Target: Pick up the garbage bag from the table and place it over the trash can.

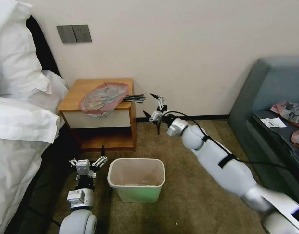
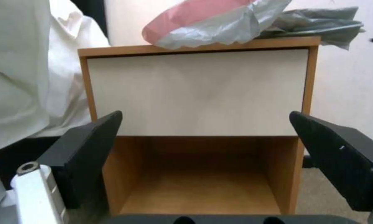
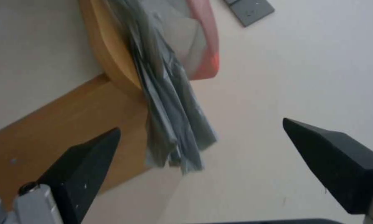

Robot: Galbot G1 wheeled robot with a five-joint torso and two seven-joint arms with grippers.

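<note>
- My right gripper [image 1: 151,105] hangs spread and empty just right of the table [image 1: 74,94], facing the bag's [image 1: 102,97] grey tail, which juts past the table's right edge; bare wall lies behind and open carpet [image 1: 188,195] below.
- My left gripper [image 1: 87,157] waits low between the bed [image 1: 19,130] and the can [image 1: 136,191], fingers apart, holding nothing, facing the table's white drawer front [image 2: 194,93].
- The can stands open on the carpet, near side of the table; I cannot tell whether anything lies inside.
- The bag lies crumpled on the tabletop, thin grey film with a pink rim drooping over the front edge.
</note>
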